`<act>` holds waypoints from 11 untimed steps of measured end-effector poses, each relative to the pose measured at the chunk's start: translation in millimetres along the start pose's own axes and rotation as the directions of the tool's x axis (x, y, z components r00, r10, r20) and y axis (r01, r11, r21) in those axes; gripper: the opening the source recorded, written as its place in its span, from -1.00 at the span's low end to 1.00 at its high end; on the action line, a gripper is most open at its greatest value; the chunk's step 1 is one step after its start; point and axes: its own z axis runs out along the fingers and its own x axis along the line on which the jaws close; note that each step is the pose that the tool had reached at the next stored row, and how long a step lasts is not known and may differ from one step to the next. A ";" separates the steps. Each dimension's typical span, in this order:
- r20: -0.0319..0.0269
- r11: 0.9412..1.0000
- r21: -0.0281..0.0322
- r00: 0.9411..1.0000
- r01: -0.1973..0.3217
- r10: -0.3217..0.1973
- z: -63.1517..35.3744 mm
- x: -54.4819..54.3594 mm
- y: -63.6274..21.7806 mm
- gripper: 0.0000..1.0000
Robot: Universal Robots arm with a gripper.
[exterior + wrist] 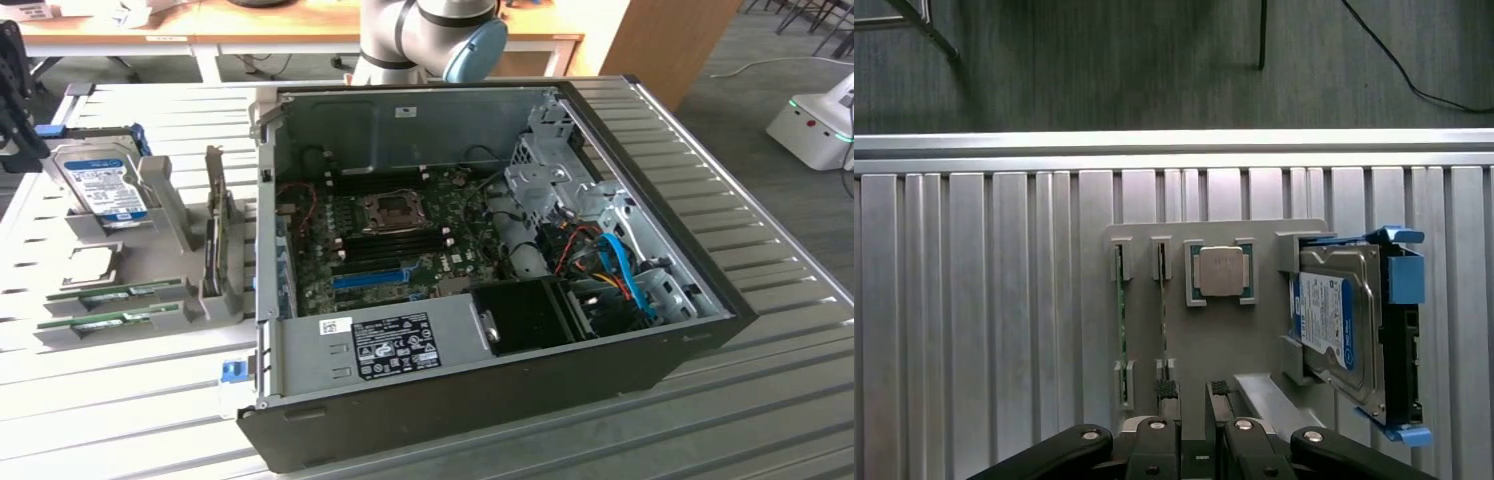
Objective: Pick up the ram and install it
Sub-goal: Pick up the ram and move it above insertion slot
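Two ram sticks, thin green boards, stand on edge in a grey holder [174,215] at the exterior view's left: one ram stick [118,295] and another [104,322]. In the wrist view they show edge-on as the ram stick [1120,320] and its neighbour [1161,325]. My gripper [1192,392] hovers above the holder [1264,340], open, with nothing between its black fingers [1166,395]. One fingertip lies close to the end of the nearer ram stick. The open computer case [667,350] shows its green motherboard [400,235] with dark memory slots around the processor socket.
The holder also carries a silver processor chip [1219,272] and a hard drive with a blue label [1334,320] in a blue bracket. The arm [427,40] rises behind the case. A ribbed metal table [774,400] carries everything. Cables [614,270] crowd the case's right side.
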 end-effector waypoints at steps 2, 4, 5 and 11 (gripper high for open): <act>0.000 1.000 0.013 1.000 0.002 -0.002 -0.1 0.1 0.1 -0.51; 0.001 1.000 0.016 1.000 0.003 -0.003 -0.1 0.1 0.0 -0.51; 0.001 1.000 0.016 1.000 0.003 -0.003 -0.1 0.1 0.0 -0.51; 0.001 1.000 0.016 1.000 0.003 -0.003 0.0 0.1 0.1 -0.49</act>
